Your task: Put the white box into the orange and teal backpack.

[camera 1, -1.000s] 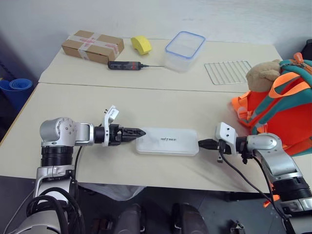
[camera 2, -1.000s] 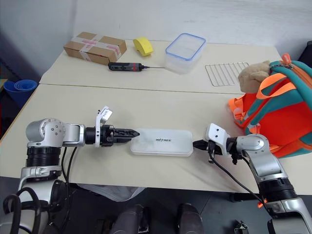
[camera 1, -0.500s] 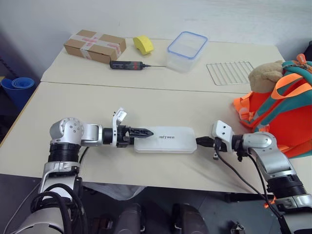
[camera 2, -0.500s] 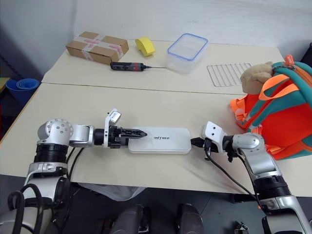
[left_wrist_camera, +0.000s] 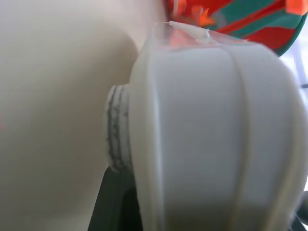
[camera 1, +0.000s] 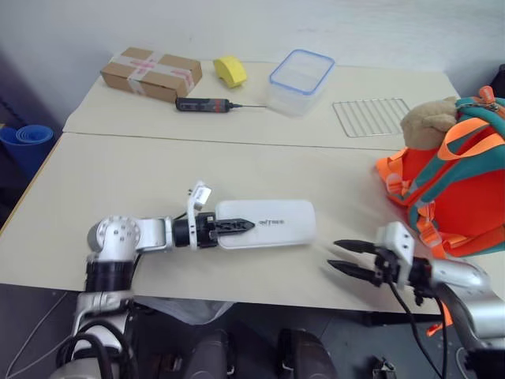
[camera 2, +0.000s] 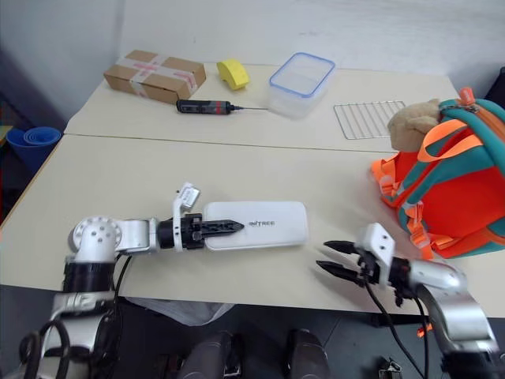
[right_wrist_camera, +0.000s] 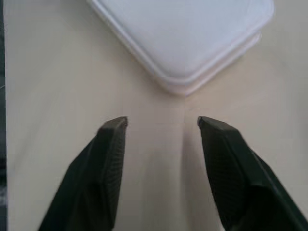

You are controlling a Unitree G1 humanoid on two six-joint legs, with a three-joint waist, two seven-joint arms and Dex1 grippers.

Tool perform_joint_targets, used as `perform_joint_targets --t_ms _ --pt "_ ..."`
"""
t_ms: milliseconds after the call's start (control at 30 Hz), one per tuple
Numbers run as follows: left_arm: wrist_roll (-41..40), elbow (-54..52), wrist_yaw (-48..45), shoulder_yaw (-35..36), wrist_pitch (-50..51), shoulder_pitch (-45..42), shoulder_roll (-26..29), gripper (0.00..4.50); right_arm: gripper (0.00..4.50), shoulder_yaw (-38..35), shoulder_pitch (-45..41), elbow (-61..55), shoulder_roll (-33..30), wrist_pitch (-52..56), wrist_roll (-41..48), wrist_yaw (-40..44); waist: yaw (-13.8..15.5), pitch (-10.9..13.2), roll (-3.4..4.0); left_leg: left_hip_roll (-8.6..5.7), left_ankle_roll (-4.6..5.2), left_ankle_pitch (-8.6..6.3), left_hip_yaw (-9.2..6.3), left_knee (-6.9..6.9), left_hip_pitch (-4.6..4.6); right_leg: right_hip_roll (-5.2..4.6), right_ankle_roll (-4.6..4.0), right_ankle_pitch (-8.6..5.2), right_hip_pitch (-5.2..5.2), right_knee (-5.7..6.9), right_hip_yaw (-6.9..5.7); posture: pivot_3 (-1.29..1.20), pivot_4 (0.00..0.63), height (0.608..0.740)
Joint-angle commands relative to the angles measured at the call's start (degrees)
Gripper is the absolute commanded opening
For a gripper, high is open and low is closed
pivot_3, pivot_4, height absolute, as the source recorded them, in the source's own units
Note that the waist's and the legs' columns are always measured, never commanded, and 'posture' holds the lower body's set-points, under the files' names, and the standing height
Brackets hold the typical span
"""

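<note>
1. The left jaws [camera 1: 237, 226] are closed on the near end of the white box [camera 1: 268, 223], one finger lying across its top. The right jaws [camera 1: 341, 257] stand open and empty, just off the box's far end.
2. Step in hand: the pickup. The box lies on the bench [camera 1: 118, 174], the backpack [camera 1: 454, 185] beyond the right jaws.
3. Next, probably a lift toward the bag.
4. The right wrist view shows clear bench between the fingers [right_wrist_camera: 108, 159] and the box corner.
</note>
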Motion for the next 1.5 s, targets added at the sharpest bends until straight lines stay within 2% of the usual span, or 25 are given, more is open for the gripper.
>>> perform_joint_targets --t_ms 33,100,233,433,600,633,733,833,900,1000,1133,1233,1367,1433,1500 --pt "5.8 -8.2 -14.7 -3.1 -16.8 5.1 3.0 1.23 3.83 -12.7 5.8 -5.8 2.5 0.2 4.0 -7.2 0.1 0.0 0.00 0.00 -0.04 0.01 0.02 -0.08 0.06 0.03 0.00 0.00 0.03 -0.03 0.04 0.00 0.150 0.740" --pt "8.0 -9.1 -18.7 -3.6 -22.5 7.2 3.6 1.23 4.45 -18.0 7.2 -6.8 4.5 0.6 5.4 -12.2 0.0 0.0 0.00 0.01 -0.22 -0.09 0.10 -0.10 0.05 0.00 -0.02 -0.01 -0.02 -0.08 0.11 0.00 0.150 0.740" --pt "12.1 -10.3 -25.2 -5.1 -31.8 9.4 4.9 1.23 4.49 -21.9 4.3 -7.3 6.3 3.4 4.3 -22.9 -0.1 0.0 0.01 0.04 -0.28 -0.14 0.12 -0.11 0.06 -0.06 -0.03 0.01 -0.04 -0.05 0.18 0.00 0.150 0.740" --pt "14.6 -9.4 -30.6 -6.6 -35.6 9.3 7.7 1.23 4.49 -16.3 -9.6 -3.0 5.8 9.2 1.5 -34.2 -1.2 0.0 0.03 0.08 0.00 0.02 0.12 -0.16 0.05 -0.06 -0.10 -0.03 -0.14 0.06 0.19 0.00 0.150 0.740" --pt "15.0 -9.4 -31.0 -6.8 -36.2 9.4 7.8 1.23 4.49 -10.8 -18.7 2.9 6.4 10.3 0.1 -36.2 -1.4 0.0 0.05 0.07 0.06 0.04 0.12 -0.16 -0.03 -0.06 -0.11 -0.04 -0.20 0.10 0.14 0.00 0.150 0.740" --pt "15.2 -9.4 -31.1 -6.3 -36.6 9.5 8.2 1.23 4.49 -8.6 -21.6 6.6 6.4 7.8 -2.1 -36.1 -1.4 0.0 0.05 0.07 0.07 0.05 0.11 -0.15 -0.03 -0.05 -0.11 -0.04 -0.20 0.13 0.13 0.00 0.150 0.740" --pt "9.8 -7.6 -32.3 -1.3 -30.6 9.2 11.5 1.23 3.88 -3.1 -28.8 16.3 6.9 0.2 -6.8 -34.1 -1.7 0.0 0.04 0.04 0.16 0.09 0.14 -0.10 -0.07 -0.04 -0.10 -0.03 -0.19 0.16 0.12 0.00 0.150 0.740" --pt "10.4 -8.8 -34.2 -0.7 -30.4 10.8 14.7 1.23 2.88 -1.5 -31.2 19.5 8.0 -3.6 -6.3 -31.2 -2.3 0.0 0.05 0.08 0.17 0.11 0.13 -0.16 -0.06 -0.04 -0.08 -0.03 -0.21 0.20 0.11 0.00 0.150 0.740" --pt "8.9 -8.9 -33.3 1.6 -30.4 10.7 14.5 1.23 2.23 -0.4 -32.0 19.7 9.2 -6.1 -4.7 -27.9 -2.3 0.0 0.06 0.07 0.15 0.12 0.10 -0.21 -0.07 -0.04 -0.08 -0.03 -0.20 0.27 0.07 0.00 0.150 0.740" --pt "4.2 -8.0 -29.2 7.4 -27.4 8.4 13.5 1.23 1.24 4.1 -31.5 9.2 10.2 -1.5 5.2 -16.8 -2.6 0.0 0.06 0.06 0.20 0.10 0.07 -0.15 -0.15 -0.05 -0.02 0.00 -0.18 0.22 0.07 0.00 0.150 0.740" --pt "3.4 -7.0 -27.7 11.0 -26.4 8.5 14.8 1.23 0.04 8.4 -28.4 -1.9 9.0 9.8 15.6 -11.1 -3.0 0.0 0.07 0.14 0.15 0.09 0.00 -0.17 -0.10 -0.01 -0.02 0.00 -0.16 0.25 0.04 0.00 0.150 0.740" --pt "2.5 -6.2 -27.7 13.3 -25.2 9.1 16.3 1.23 0.04 9.8 -24.7 -9.4 6.3 17.9 23.2 -9.1 -2.8 0.0 0.07 0.15 0.11 0.06 -0.02 -0.24 -0.08 -0.01 -0.03 0.00 -0.17 0.23 0.00 0.00 0.150 0.740" --pt "0.6 -3.4 -28.5 17.7 -22.9 10.5 18.6 1.23 0.04 6.7 -20.6 -18.1 -0.2 30.6 40.4 -10.5 -2.7 0.1 0.03 0.10 0.20 0.01 -0.03 -0.15 -0.11 -0.11 -0.03 0.00 -0.13 0.20 0.00 0.00 0.150 0.740" --pt "1.3 -2.6 -29.6 19.6 -23.3 12.5 20.3 1.23 0.04 2.4 -17.0 -21.0 -7.2 36.5 52.3 -10.8 -2.6 0.1 0.03 0.09 0.20 -0.03 -0.07 -0.15 -0.10 -0.15 -0.03 0.00 -0.12 0.17 -0.01 0.00 0.150 0.740" --pt "-0.2 -3.6 -29.7 21.8 -22.1 14.4 21.6 1.23 0.04 -2.6 -12.4 -22.7 -14.6 41.0 59.6 -8.7 -2.6 0.1 0.02 0.11 0.16 -0.09 -0.11 -0.21 -0.07 -0.18 -0.06 -0.02 -0.16 0.06 -0.01 0.00 0.150 0.740"
